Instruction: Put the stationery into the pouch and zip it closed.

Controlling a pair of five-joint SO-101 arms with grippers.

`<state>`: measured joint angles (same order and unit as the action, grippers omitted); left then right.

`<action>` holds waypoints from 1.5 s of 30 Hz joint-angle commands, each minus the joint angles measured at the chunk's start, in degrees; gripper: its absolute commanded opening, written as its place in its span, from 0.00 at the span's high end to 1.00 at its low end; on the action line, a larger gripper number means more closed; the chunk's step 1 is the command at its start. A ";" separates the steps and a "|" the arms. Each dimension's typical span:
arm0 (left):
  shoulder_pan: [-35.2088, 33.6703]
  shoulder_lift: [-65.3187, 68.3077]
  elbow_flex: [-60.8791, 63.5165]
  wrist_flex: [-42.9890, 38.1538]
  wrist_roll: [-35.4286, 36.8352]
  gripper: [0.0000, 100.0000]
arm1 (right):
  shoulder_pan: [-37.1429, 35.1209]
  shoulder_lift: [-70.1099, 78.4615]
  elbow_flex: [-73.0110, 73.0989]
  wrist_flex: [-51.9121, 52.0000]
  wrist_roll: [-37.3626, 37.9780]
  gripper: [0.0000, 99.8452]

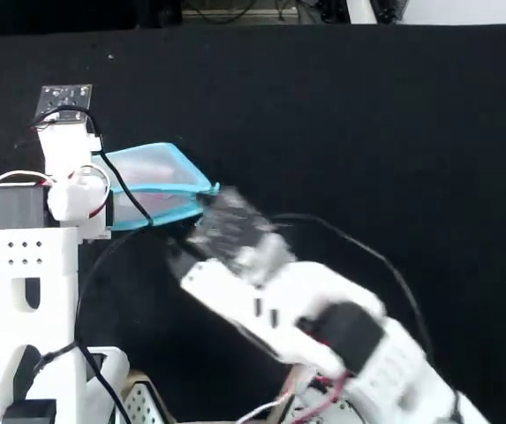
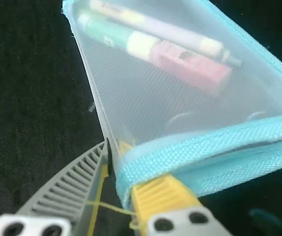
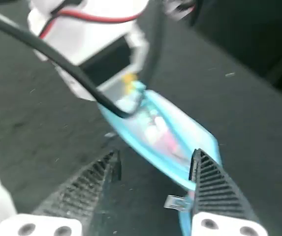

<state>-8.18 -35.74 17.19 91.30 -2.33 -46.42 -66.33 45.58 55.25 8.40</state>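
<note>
The pouch [image 1: 155, 181] is translucent mesh with a teal zipper band and is held up above the left of the black table. Inside it [image 2: 180, 83] I see pens and a pink item [image 2: 190, 64]. My left gripper [image 2: 118, 162] is shut on the pouch's zipper-band end, with the grey finger [image 2: 72, 191] on one side and the yellow finger [image 2: 160, 196] on the other. My right gripper [image 3: 153, 164] is open at the pouch's other end [image 3: 165, 132], its fingers on either side of the teal edge. A small metal zipper pull [image 3: 175, 201] lies near the right-hand finger.
The left arm's white body [image 1: 23, 265] stands at the table's left front, and a black cable [image 3: 57, 64] crosses in front of the pouch. The right arm [image 1: 323, 327] stretches in from the lower right. The black table [image 1: 367, 132] runs open behind and to the right.
</note>
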 commanded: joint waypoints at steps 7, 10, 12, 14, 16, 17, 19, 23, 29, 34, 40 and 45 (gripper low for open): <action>-3.56 -0.44 -2.77 -0.18 -2.29 0.97 | 6.24 -9.10 25.19 -14.59 7.65 0.76; -4.62 -0.44 -2.77 -0.18 -2.37 0.97 | 6.51 -7.16 33.36 -26.02 7.65 0.69; -5.14 -0.44 -3.30 0.00 -2.46 0.97 | 6.51 -5.14 36.18 -31.12 7.65 0.67; -5.41 -0.44 -4.09 0.18 -2.46 0.97 | 6.59 -2.59 36.88 -34.29 7.65 0.68; -5.41 -0.44 -4.62 1.14 -2.55 0.97 | 6.59 0.57 36.35 -36.66 7.65 0.68; -5.14 -0.44 -5.14 1.93 -2.55 0.97 | 6.59 2.33 35.82 -37.80 7.65 0.68; -5.23 -0.44 -6.11 3.08 -2.64 0.97 | 6.59 6.55 34.24 -40.26 7.65 0.68; -5.41 -0.44 -6.37 3.34 -4.13 0.97 | 7.30 15.52 29.23 -43.78 7.65 0.68; -5.41 -0.44 -6.29 3.34 -4.22 0.97 | 11.25 24.22 21.76 -43.69 7.74 0.68; -6.64 -0.44 -6.29 3.25 -4.22 0.97 | 11.34 28.09 18.86 -43.69 8.53 0.70; -7.16 0.00 -6.29 3.16 -4.22 0.97 | 11.60 27.91 18.07 -43.34 16.88 0.98; -7.16 0.09 -6.29 2.99 -4.22 0.97 | 12.31 15.69 19.56 -37.36 16.79 0.99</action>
<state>-14.77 -35.74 14.20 94.20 -6.46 -35.52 -42.42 67.30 14.46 24.66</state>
